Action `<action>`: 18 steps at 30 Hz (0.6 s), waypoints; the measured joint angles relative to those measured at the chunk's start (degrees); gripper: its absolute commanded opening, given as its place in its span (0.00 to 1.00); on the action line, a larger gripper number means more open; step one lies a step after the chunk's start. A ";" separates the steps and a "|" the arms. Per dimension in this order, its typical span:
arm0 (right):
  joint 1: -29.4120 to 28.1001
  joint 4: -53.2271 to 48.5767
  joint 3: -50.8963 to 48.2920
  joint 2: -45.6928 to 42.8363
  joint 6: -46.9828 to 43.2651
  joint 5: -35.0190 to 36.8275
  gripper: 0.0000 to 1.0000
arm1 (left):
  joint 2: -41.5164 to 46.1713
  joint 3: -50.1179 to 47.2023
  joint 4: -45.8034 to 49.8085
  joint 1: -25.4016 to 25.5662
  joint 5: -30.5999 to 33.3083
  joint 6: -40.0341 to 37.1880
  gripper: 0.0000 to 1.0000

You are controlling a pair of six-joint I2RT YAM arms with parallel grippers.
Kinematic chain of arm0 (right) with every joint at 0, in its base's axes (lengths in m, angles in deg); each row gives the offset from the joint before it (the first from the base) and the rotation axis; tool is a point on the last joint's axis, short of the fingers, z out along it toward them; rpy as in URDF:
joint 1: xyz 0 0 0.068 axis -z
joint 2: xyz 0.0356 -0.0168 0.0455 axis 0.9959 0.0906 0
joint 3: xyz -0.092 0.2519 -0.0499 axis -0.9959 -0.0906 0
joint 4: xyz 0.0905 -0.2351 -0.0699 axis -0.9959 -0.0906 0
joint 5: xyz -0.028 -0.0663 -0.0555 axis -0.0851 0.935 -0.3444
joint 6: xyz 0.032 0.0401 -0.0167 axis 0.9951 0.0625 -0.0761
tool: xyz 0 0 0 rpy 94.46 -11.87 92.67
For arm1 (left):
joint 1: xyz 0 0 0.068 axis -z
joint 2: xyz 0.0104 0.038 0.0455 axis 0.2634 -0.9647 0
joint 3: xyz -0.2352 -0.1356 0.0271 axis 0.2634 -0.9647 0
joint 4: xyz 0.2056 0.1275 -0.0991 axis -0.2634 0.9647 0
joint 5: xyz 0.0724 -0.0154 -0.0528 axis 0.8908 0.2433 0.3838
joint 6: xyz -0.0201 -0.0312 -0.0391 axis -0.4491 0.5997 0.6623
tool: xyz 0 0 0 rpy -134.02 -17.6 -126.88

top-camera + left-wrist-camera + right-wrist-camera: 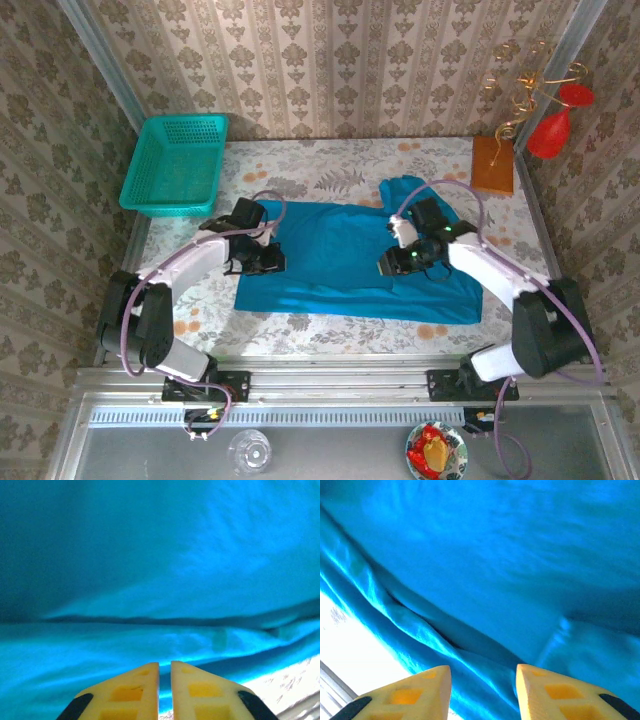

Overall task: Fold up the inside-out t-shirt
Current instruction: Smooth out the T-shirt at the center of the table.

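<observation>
The blue-teal inside-out t-shirt [340,255] lies spread flat across the middle of the table, with a sleeve poking out at the back right. My left gripper [268,262] is moving low over the shirt's left part. In the left wrist view its yellow fingertips [165,666] stand only a narrow slit apart, with nothing between them and a fold of the shirt [160,630] just ahead. My right gripper [392,262] is moving above the right half of the shirt. Its jaws [483,672] are open, above the cloth [435,640] with nothing between them.
A rigid teal mesh basket [175,165] stands at the back left corner. An orange-brown board [493,165] lies at the back right beside a red ornament [552,130]. The flower-patterned table [330,165] shows behind the shirt and along its front edge.
</observation>
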 measured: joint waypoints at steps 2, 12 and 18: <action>-2.32 -1.79 3.43 4.92 -4.68 0.74 0.37 | -2.16 2.93 2.14 1.77 -0.35 -5.55 0.23; -3.43 -11.69 11.43 14.08 -16.59 9.18 0.38 | -8.50 16.35 10.56 6.08 -1.22 -40.02 0.21; -3.43 -14.27 15.28 16.37 -9.33 16.31 0.40 | -12.37 19.19 14.75 6.19 -1.14 -57.51 0.22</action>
